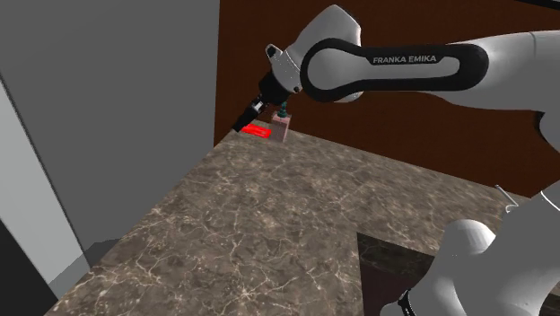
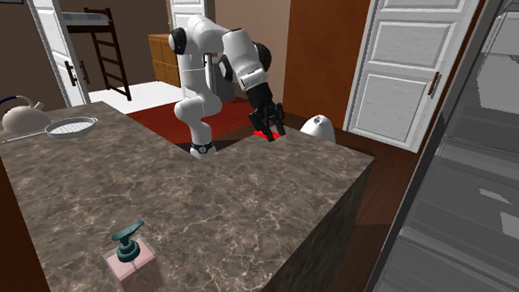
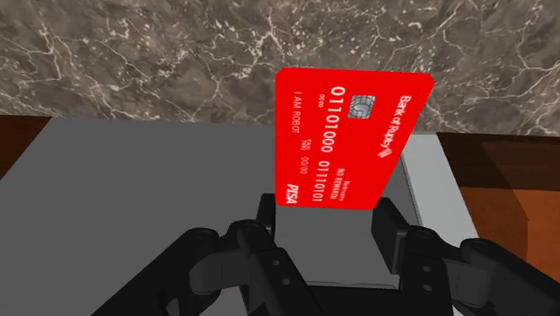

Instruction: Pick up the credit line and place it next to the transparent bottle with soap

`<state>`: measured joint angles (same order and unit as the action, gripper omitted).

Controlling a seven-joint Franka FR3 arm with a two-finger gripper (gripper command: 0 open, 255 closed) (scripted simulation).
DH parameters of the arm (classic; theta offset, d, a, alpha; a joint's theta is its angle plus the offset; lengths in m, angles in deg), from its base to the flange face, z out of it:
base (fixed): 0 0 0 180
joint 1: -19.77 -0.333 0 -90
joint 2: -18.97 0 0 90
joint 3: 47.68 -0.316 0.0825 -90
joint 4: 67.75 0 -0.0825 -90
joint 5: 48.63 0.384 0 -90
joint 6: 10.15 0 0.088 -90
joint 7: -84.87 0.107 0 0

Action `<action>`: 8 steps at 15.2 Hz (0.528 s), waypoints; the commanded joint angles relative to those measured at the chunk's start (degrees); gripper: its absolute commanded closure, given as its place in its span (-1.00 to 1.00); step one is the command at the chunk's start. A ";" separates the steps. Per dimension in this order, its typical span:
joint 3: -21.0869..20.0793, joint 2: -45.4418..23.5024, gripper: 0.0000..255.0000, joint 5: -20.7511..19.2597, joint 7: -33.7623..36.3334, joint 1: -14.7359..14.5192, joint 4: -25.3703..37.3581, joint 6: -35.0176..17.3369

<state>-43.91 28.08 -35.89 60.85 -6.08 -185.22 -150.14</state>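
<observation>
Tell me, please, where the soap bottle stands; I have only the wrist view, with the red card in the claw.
Observer: The soap bottle stands upright at the end of the counter opposite the arm, low in the second exterior view.
Operator: Is the claw near it?
Observer: No; the claw holds the card above the counter's edge on the robot's side.
Operator: Anything else on the counter?
Observer: A kettle and a strainer sit at its corner on that view's left.
</observation>
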 commanded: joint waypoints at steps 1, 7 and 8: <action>2.01 -1.87 1.00 1.83 -3.79 0.74 2.36 1.10; 6.65 -8.72 1.00 7.21 -13.29 3.53 10.93 5.01; 7.30 -10.04 1.00 8.14 -14.75 4.12 12.63 5.82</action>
<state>-37.20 19.53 -28.62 47.47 -2.45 -174.61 -145.24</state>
